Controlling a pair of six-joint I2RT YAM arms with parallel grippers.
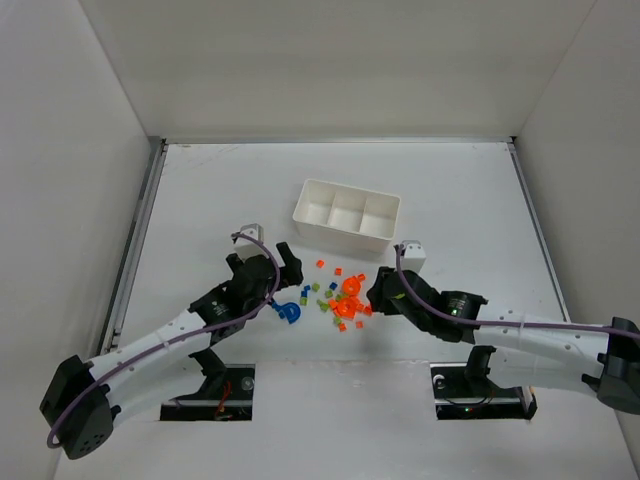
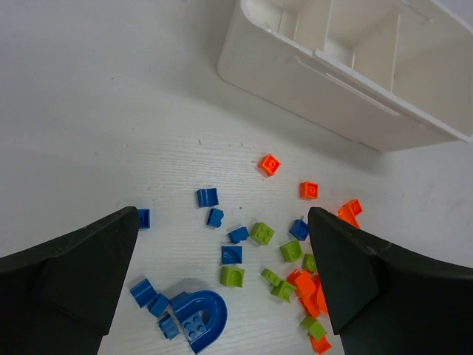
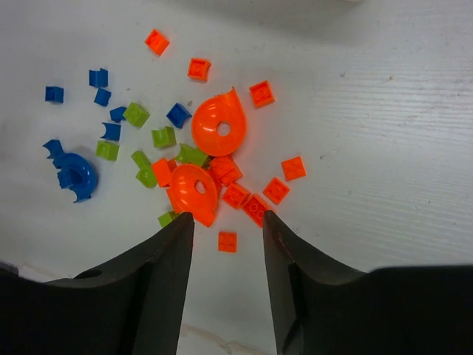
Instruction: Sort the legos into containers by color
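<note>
In the top view we see the legos [image 1: 337, 296] scattered at the middle of the frame, just below the containers [image 1: 342, 238], three compartments of one white tray. Our left gripper [image 2: 223, 222] has its jaws wide apart, with blue and green pieces lying between them and a blue arch [image 2: 214, 305] at bottom centre. Our right gripper [image 3: 227, 218] is parted more narrowly. One small orange cube [image 3: 227, 241] lies between its fingers, and the orange heap sits just above the tips.

A scatter of orange, blue and green legos [image 1: 350, 287] lies on the desk [image 1: 200, 190] between the left claw [image 1: 282, 283] and right claw [image 1: 376, 291], near the empty white tray [image 1: 335, 235].
</note>
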